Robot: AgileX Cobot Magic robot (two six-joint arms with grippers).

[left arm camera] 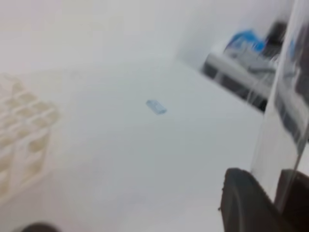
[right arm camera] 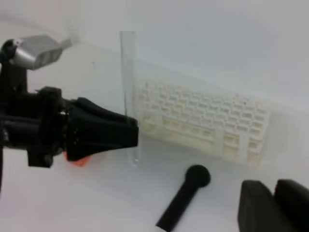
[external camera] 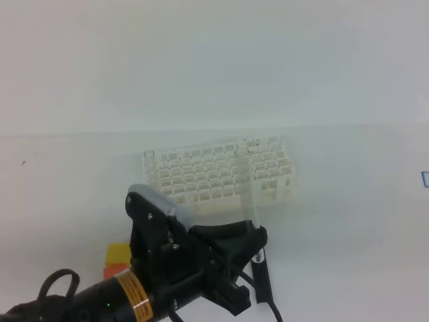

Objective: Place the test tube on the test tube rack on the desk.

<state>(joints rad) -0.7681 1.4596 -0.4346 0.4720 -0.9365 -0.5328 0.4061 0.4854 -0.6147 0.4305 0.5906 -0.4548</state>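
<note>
The test tube (external camera: 249,191) is a clear glass tube held upright in my left gripper (external camera: 259,236), which is shut on its lower part. It hangs just in front of the white test tube rack (external camera: 218,176), which stands on the desk (external camera: 348,228). In the right wrist view the tube (right arm camera: 127,82) rises above the left gripper (right arm camera: 135,136), with the rack (right arm camera: 207,121) behind it. In the left wrist view the tube (left arm camera: 277,111) stands at the right edge and the rack (left arm camera: 21,135) at the left. My right gripper (right arm camera: 275,200) shows at the bottom right, its jaws together and empty.
A black round-headed stick (external camera: 262,275) lies on the desk just in front of the left gripper; it also shows in the right wrist view (right arm camera: 186,192). Yellow and orange cubes (external camera: 116,259) sit beside the left arm. A small blue object (left arm camera: 156,107) lies farther out on the desk.
</note>
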